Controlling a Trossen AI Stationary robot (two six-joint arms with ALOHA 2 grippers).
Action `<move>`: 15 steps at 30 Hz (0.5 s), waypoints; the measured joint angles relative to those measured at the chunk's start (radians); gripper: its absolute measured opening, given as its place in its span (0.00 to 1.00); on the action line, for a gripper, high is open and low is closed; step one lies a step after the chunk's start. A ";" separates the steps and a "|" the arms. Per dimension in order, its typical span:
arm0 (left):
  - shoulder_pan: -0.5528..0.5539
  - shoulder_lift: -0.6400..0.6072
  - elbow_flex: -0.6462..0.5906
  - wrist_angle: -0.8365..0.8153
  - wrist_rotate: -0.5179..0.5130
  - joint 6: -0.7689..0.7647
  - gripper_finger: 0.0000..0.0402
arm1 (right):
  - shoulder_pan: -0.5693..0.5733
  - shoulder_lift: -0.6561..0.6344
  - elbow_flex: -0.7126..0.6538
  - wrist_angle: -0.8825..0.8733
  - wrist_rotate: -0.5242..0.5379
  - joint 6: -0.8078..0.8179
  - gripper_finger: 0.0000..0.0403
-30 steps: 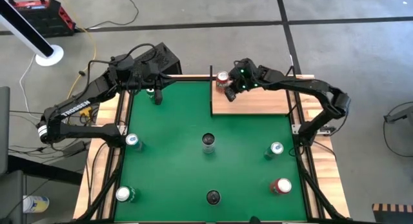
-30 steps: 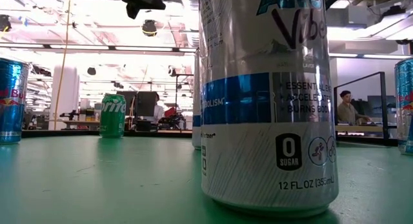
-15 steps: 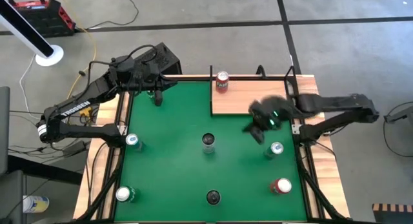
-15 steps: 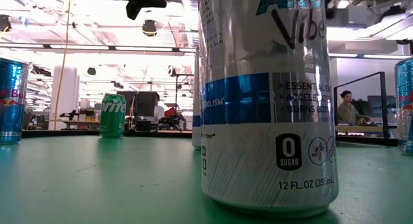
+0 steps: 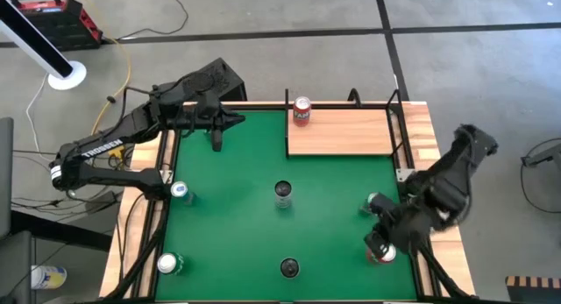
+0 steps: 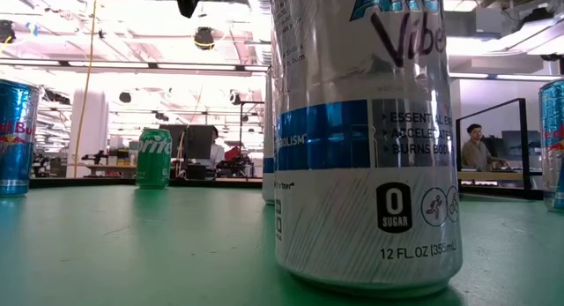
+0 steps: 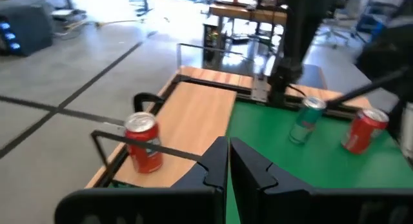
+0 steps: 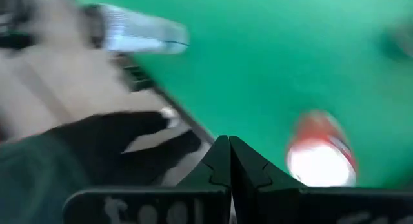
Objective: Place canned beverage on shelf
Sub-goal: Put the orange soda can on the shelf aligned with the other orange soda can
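Overhead, a red metal can (image 5: 301, 110) stands upright, long axis vertical, on the far left corner of the pale-wood shelf (image 5: 351, 133), a flat rectangle with a thin black edge in the upper middle of the frame. Green felt (image 5: 245, 208) covers the table. My right pincer (image 5: 379, 243), fingers pressed together and holding nothing, hovers high at the lower right above another red can (image 5: 384, 252). My left pincer (image 5: 235, 122), also pressed together, reaches across the upper left corner.
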 joint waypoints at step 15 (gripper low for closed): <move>-0.109 -0.051 0.000 -0.041 0.233 -0.013 0.00 | 0.095 0.217 0.144 -0.273 -0.162 0.257 0.30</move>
